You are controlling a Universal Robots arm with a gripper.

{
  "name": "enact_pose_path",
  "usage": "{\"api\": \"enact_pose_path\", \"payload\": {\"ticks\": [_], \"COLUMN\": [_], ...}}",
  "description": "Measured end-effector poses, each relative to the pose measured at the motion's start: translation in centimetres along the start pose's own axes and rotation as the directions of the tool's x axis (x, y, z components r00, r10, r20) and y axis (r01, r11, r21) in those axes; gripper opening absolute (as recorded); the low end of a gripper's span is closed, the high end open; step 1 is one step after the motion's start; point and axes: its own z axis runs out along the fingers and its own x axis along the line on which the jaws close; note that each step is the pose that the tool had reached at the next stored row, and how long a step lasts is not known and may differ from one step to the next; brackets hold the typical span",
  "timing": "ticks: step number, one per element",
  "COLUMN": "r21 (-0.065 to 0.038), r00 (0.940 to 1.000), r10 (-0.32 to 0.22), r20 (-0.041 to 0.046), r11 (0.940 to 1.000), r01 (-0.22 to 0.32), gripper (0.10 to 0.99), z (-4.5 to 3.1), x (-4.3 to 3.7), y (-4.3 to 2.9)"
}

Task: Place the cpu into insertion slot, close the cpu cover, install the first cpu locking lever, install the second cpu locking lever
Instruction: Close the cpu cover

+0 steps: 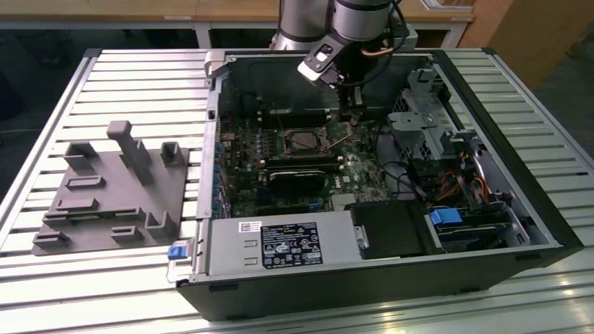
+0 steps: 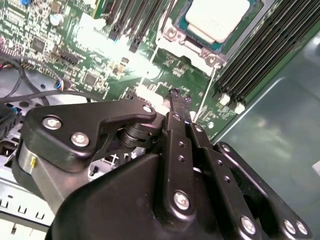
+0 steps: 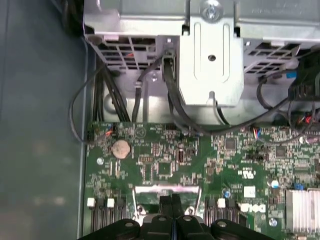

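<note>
The cpu [image 2: 218,17], a pale silver square, lies in the insertion slot [image 1: 304,142] on the green motherboard. The silver cpu cover [image 2: 193,44] lies flat around it as a frame. A thin wire lever [image 2: 207,92] runs from the socket's corner toward my fingertips. My gripper [image 2: 180,97] is shut with its black fingers pressed together and nothing visible between them. In the exterior view the gripper [image 1: 350,117] hangs just to the right of the socket, low over the board. In the first wrist view the gripper [image 3: 171,199] is at the socket's silver edge [image 3: 167,189].
The open computer case [image 1: 547,229] lies on a slatted table. A black heatsink block [image 1: 299,179] sits in front of the socket, a grey power supply [image 1: 278,243] nearer still. Drive cages and cables [image 1: 436,132] crowd the exterior view's right. A grey fixture [image 1: 111,188] stands on the left.
</note>
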Motion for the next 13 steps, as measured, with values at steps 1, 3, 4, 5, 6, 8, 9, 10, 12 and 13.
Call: {"api": "enact_pose_path", "payload": {"ticks": [1, 3, 4, 5, 6, 8, 9, 10, 12, 13], "r21": [0.0, 0.0, 0.0, 0.0, 0.0, 0.0, 0.0, 0.0, 0.0, 0.0], "r00": [1.0, 1.0, 1.0, 1.0, 0.9999, 0.9999, 0.9999, 0.9999, 0.9999, 0.9999], "r10": [0.0, 0.002, 0.003, 0.006, 0.01, 0.015, 0.015, 0.015, 0.015, 0.015], "r20": [0.0001, 0.0004, 0.0005, 0.0007, 0.0008, 0.0009, 0.0009, 0.0011, 0.0011, 0.0013], "r11": [1.0, 1.0, 1.0, 1.0, 0.9999, 0.9999, 0.9999, 0.9999, 0.9999, 0.9999], "r01": [0.0, -0.002, -0.003, -0.006, -0.01, -0.015, -0.015, -0.015, -0.015, -0.015], "gripper": [0.106, 0.106, 0.106, 0.106, 0.106, 0.106, 0.106, 0.106, 0.106, 0.106], "z": [0.02, 0.05, 0.09, 0.11, 0.14, 0.2, 0.23, 0.27, 0.32, 0.34], "x": [0.0, 0.02, 0.03, 0.07, 0.1, 0.15, 0.17, 0.19, 0.22, 0.24], "y": [0.18, 0.49, 0.59, 0.68, 0.75, 0.88, 0.92, 0.96, 1.04, 1.13]}}
